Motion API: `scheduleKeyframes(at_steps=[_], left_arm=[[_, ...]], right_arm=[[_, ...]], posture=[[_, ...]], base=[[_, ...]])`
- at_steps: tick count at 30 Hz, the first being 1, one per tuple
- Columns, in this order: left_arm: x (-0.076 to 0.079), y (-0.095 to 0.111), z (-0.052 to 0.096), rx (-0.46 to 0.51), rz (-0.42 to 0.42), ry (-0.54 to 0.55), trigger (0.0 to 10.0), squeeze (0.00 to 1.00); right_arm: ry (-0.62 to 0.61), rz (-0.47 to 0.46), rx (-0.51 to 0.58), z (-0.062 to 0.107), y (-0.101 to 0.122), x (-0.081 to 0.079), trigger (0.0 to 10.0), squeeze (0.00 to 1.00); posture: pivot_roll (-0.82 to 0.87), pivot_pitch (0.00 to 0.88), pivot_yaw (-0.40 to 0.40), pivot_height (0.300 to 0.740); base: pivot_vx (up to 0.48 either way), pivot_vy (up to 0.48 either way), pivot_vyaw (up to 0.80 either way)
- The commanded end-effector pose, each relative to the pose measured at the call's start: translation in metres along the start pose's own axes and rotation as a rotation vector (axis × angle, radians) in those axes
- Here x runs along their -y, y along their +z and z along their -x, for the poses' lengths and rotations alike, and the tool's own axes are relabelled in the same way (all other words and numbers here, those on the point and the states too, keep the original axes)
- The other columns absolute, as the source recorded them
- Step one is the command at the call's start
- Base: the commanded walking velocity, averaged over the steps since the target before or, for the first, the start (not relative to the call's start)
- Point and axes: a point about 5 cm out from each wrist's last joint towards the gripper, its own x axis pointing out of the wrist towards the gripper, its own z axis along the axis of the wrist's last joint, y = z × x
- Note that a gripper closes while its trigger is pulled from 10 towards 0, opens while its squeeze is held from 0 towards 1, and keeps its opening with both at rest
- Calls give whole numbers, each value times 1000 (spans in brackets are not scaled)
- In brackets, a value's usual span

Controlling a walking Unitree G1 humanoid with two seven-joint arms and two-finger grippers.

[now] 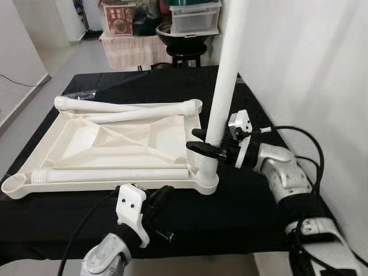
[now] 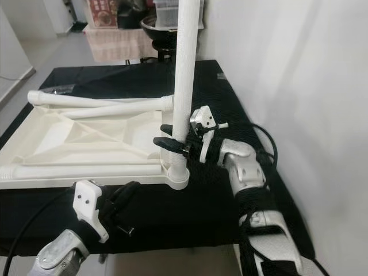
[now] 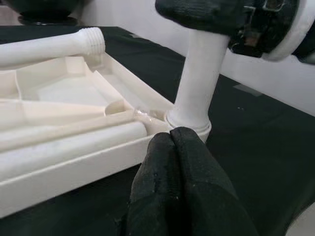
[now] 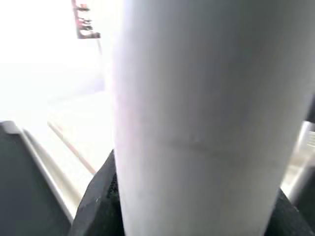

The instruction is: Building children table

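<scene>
A cream plastic tabletop (image 1: 109,146) lies upside down on the black-covered table (image 1: 241,201). One white leg (image 1: 224,86) stands upright in its near right corner socket (image 1: 206,181). My right gripper (image 1: 202,144) is shut on this leg just above the socket; the leg's white shaft (image 4: 197,118) is close up in the right wrist view. Three loose legs rest on the tabletop: two (image 1: 115,109) at the far side, one (image 1: 109,174) along the near edge. My left gripper (image 1: 162,198) hovers shut at the near edge, its fingers (image 3: 177,182) pressed together with nothing between them, pointing at the socket (image 3: 189,123).
A white wall (image 1: 310,63) runs close along the table's right side. Behind the table stand a black stool with a bowl (image 1: 181,37), storage boxes (image 1: 194,14) and a cloth-covered stand (image 1: 132,49). Grey floor (image 1: 34,75) lies to the left.
</scene>
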Motion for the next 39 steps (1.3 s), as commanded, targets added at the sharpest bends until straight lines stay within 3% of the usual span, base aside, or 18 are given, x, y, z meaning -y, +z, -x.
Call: scheduleKeyframes(at_steps=[1,2,3,5,6,10,11,13,14,15,16,20,24,25,28,30,34,39], left_arm=[[-1,-1,1,-10,4,-1,10000,0],[-1,-1,1,-10,4,-1,10000,0],[-2,0,1,-9,4,0,10000,0],[-2,0,1,-9,4,0,10000,0],[-4,-2,0,-16,6,-9,10000,0],[-5,-2,-1,-16,5,-9,10000,0],[-5,-1,-1,-13,2,-3,10000,0],[-5,-1,-2,-12,0,1,10000,0],[-5,-1,-2,-10,-2,6,10000,0],[-5,-1,-2,-10,-2,6,10000,0],[-5,-1,-2,-10,-3,9,10000,0],[-4,-1,-1,-12,-5,8,10000,0],[-3,-1,-1,-13,-5,6,10000,0],[-3,-1,-1,-14,-4,5,10000,0],[-1,-1,0,-15,-3,2,10000,0],[-1,-1,0,-15,-3,2,10000,0],[1,-2,1,-18,-5,1,10000,0],[2,-2,2,-21,-11,1,10000,0]], right_arm=[[-254,-6,-151,12,-31,3,0,0],[-254,-6,-151,12,-31,3,0,0],[-342,-29,-166,16,-41,-14,0,0],[-342,-29,-166,16,-41,-14,0,0],[-362,-41,-173,11,-44,-32,0,0],[-367,-45,-172,6,-42,-30,0,0],[-366,-50,-180,4,-41,-31,4549,0],[-369,-52,-188,3,-41,-32,4549,0],[-379,-68,-180,2,-39,-34,10000,0],[-379,-68,-180,2,-39,-34,10000,0],[-342,-90,-159,-2,-35,-36,10000,1000],[-61,-181,-50,-15,-9,-38,10000,1000],[32,-179,-13,-15,0,-37,10000,1000],[118,-132,8,-14,9,-33,10000,0],[378,15,-8,-8,27,-17,10000,0],[378,15,-8,-8,27,-17,10000,0],[519,36,-49,-8,35,-4,10000,0],[551,21,-59,-12,37,2,10000,0]], posture=[[-7,89,14,740],[-7,89,14,740],[-2,92,26,740],[-2,92,26,740],[-11,77,35,740],[-8,74,30,740],[-4,74,28,740],[-2,74,28,740],[7,73,23,740],[7,73,23,740],[13,73,21,740],[24,73,24,740],[25,73,23,740],[27,75,24,740],[33,75,20,740],[33,75,20,740],[38,75,16,740],[44,73,16,740]], base=[[0,0,0],[0,0,0],[0,0,0],[0,0,0],[0,0,0],[0,0,0],[0,0,0],[0,0,0],[0,0,0],[0,0,0],[0,0,0],[0,0,0],[0,0,0],[0,0,0],[0,0,0],[0,0,0],[0,0,0],[0,0,0]])
